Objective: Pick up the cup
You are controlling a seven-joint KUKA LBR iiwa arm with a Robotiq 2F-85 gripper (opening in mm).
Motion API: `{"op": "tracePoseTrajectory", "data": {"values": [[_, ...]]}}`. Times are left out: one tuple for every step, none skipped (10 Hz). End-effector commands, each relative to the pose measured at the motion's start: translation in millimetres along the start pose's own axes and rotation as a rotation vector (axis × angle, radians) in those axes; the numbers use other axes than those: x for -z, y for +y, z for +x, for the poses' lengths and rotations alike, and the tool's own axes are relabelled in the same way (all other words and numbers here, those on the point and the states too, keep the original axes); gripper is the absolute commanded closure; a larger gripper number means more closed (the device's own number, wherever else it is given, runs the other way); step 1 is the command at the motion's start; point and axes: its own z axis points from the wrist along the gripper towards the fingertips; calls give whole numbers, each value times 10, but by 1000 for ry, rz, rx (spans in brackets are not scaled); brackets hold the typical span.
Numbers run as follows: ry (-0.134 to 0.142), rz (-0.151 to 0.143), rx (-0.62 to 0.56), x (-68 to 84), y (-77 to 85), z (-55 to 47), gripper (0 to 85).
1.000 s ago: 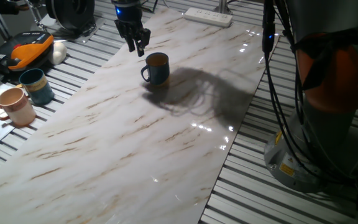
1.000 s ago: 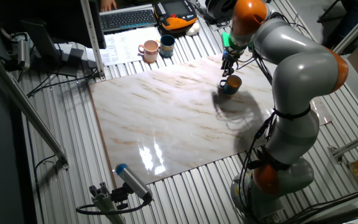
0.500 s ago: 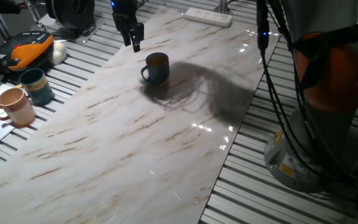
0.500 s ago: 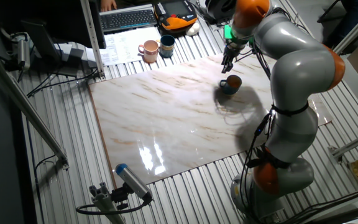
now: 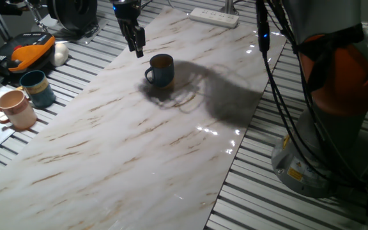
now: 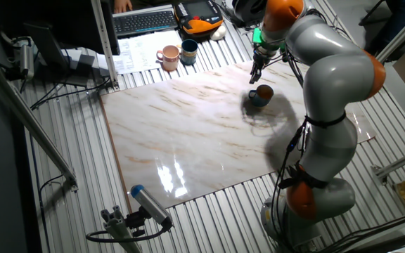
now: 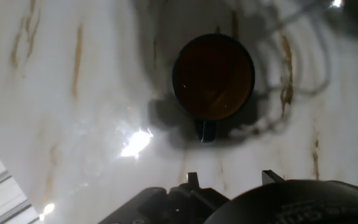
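One fixed view: hand [image 5: 135, 46] is clear of the rim, behind the cup [image 5: 161, 69]; fingers close together, holding nothing.
Other fixed view: cup [image 6: 261, 95] stands on the bench [image 6: 188, 133], untouched.
Hand view: cup [image 7: 213, 77] ahead of the fingers, handle toward camera; grasp apparently being re-aligned

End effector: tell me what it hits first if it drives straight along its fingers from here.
Probably bare marble table. The end effector points down beside the navy cup, on its handle side; in the hand view the cup sits ahead of the fingers, not under them. Depth is unclear.
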Motion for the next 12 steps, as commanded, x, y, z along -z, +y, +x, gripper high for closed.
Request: {"op": "tracePoseTrajectory", "data": {"values": [[-8, 7, 1, -11, 5, 0, 510], [-24, 23, 1, -18, 5, 2, 510], [-41, 43, -5, -18, 4, 3, 510], [-54, 60, -9, -13, 5, 2, 510], [-43, 64, -15, -8, 6, 1, 510], [-37, 75, -19, 0, 16, 0, 510], [-34, 78, -19, 8, 19, -3, 510], [-61, 67, 13, 20, 18, -1, 510], [-88, 32, 68, 29, 15, 1, 510], [-94, -7, 113, 33, 7, 4, 510], [-95, -34, 146, 41, -6, 7, 510], [-81, -56, 156, 50, -23, 9, 510]]}}
